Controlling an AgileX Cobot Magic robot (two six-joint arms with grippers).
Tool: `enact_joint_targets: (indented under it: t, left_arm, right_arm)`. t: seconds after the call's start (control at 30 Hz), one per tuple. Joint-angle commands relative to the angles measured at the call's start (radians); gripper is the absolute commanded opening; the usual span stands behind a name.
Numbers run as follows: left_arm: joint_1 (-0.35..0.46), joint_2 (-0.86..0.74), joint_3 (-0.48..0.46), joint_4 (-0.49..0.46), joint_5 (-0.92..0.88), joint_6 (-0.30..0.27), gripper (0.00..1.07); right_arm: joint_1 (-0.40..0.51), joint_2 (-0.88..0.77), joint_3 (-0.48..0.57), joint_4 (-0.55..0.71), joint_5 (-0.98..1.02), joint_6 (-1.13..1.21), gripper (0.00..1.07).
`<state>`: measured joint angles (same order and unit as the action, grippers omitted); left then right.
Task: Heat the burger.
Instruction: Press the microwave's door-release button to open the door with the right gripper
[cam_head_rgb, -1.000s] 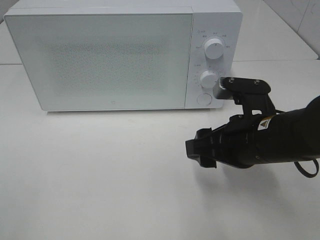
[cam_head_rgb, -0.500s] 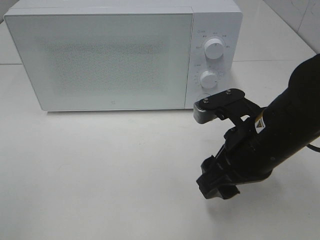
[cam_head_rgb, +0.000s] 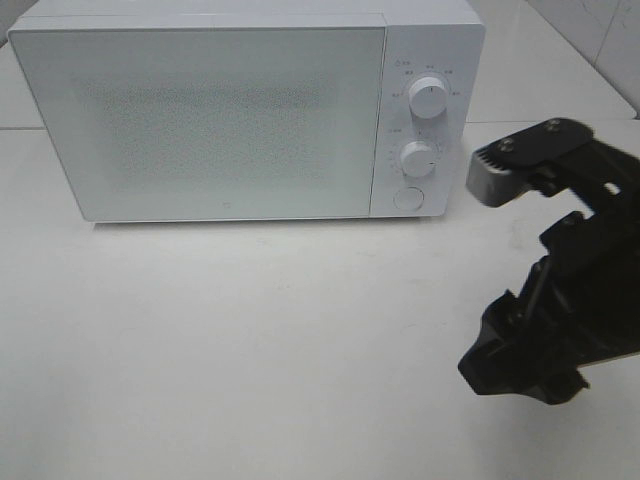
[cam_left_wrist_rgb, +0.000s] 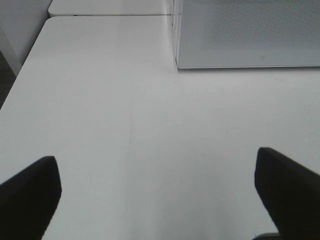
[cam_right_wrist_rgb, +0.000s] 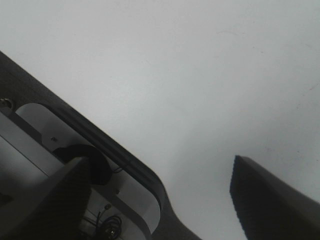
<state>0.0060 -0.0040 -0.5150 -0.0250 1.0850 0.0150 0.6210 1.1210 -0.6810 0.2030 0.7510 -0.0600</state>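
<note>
Right gripper (cam_head_rgb: 520, 362), at four o'clock in the high view, hangs spread and empty; the left gripper (cam_left_wrist_rgb: 157, 195) likewise gapes. No burger shows anywhere, perhaps behind the microwave's (cam_head_rgb: 200, 120) closed door at eleven o'clock. Likely soft, light, loosely stacked: pinch its sides gently.

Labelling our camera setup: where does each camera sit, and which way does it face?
Exterior high: above, looking down at the microwave on the table; right gripper shows.
Left wrist: on the left arm, facing across the table toward the microwave; open left gripper shows.
Right wrist: on the right arm, facing down at the table; fingers show.
Shared: exterior and left wrist both show the microwave.
</note>
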Motion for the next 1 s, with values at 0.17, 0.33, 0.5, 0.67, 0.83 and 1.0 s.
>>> enact_joint_targets:
  t: [0.17, 0.33, 0.5, 0.67, 0.83, 1.0]
  left_arm:
    - [0.002, -0.017, -0.001, -0.011, -0.012, -0.001, 0.98]
    - [0.002, -0.017, -0.001, -0.011, -0.012, -0.001, 0.98]
    - [0.002, -0.017, -0.001, -0.011, -0.012, -0.001, 0.98]
    - [0.002, -0.017, -0.001, -0.011, -0.012, -0.001, 0.98]
    - [0.002, -0.017, -0.001, -0.011, -0.012, -0.001, 0.98]
    - [0.002, -0.017, -0.001, -0.011, -0.012, -0.001, 0.98]
  right_arm:
    - [-0.003, -0.216, -0.004, -0.037, 0.112, 0.013, 0.76]
    - [-0.004, -0.389, 0.002, -0.099, 0.18, 0.034, 0.76]
    - [-0.051, -0.547, 0.002, -0.153, 0.275, 0.095, 0.76]
    - [-0.155, -0.659, 0.002, -0.187, 0.325, 0.094, 0.76]
    - [-0.245, -0.803, 0.003, -0.261, 0.343, 0.1, 0.76]
    - [-0.32, -0.968, 0.036, -0.277, 0.344, 0.109, 0.76]
